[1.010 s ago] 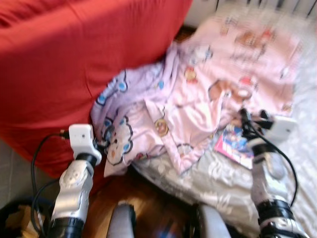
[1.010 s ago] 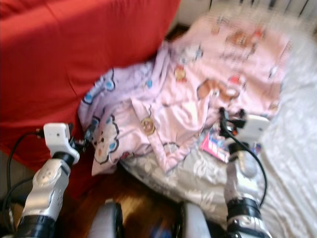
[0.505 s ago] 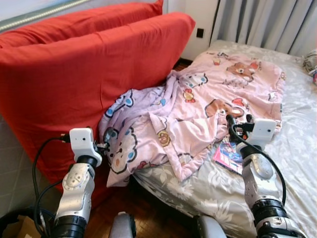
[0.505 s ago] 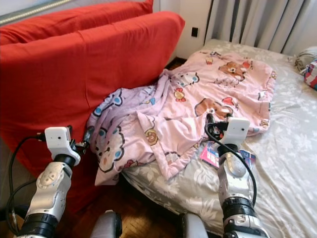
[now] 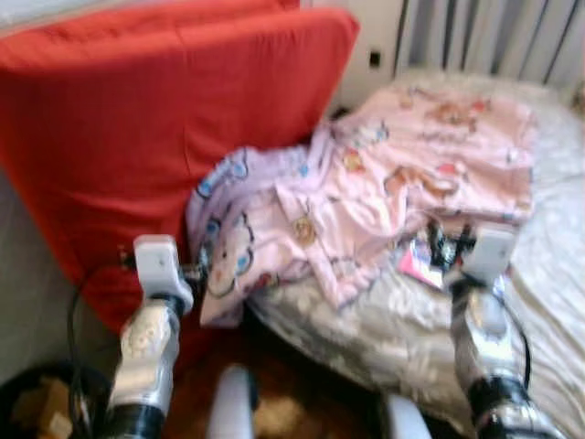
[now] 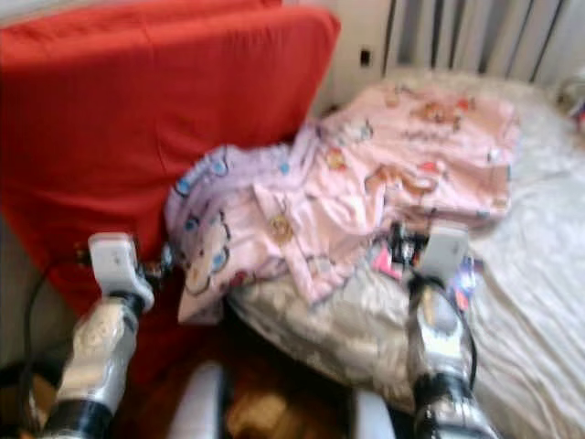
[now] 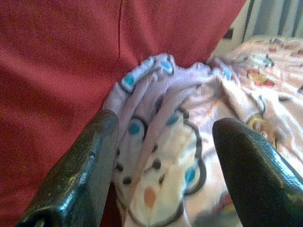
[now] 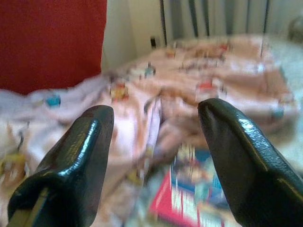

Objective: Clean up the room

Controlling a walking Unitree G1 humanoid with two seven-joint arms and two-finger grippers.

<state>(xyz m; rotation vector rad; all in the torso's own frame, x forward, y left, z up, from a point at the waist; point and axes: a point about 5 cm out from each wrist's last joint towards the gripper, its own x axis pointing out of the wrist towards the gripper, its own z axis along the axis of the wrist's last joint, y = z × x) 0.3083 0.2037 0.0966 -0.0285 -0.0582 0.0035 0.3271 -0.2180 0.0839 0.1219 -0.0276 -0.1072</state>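
1. Bed (image 5: 558, 302): covered by a pale grey floral sheet; taken here as the landmark. The head views are blurred.
2. Pink cartoon-print blanket (image 5: 402, 174): spread in a crumpled heap over the bed's left half, its far end near the curtains. A lilac-edged fold (image 7: 161, 142) is draped over the bed's left edge and hangs toward the floor.
3. Red mattress (image 5: 155, 119): stood upright to the left of the bed; the hanging fold of the blanket is pressed against it.
4. Colourful book (image 8: 189, 194): laid flat on the sheet, at the near edge of the blanket, partly tucked under it. Red and blue cover; detail is too blurred to be read.
5. Left gripper (image 7: 165, 165): held low beside the bed's left edge, aimed at the hanging fold. Fingers are spread wide apart, nothing between them.
6. Right gripper (image 8: 156, 156): raised over the bed, pointed at the book and the blanket's near edge. Fingers are parted wide, nothing gripped.
7. Grey curtains (image 5: 494, 37): hung behind the far end of the bed.
8. Wooden floor (image 5: 283, 412): seen below the bed's near corner.
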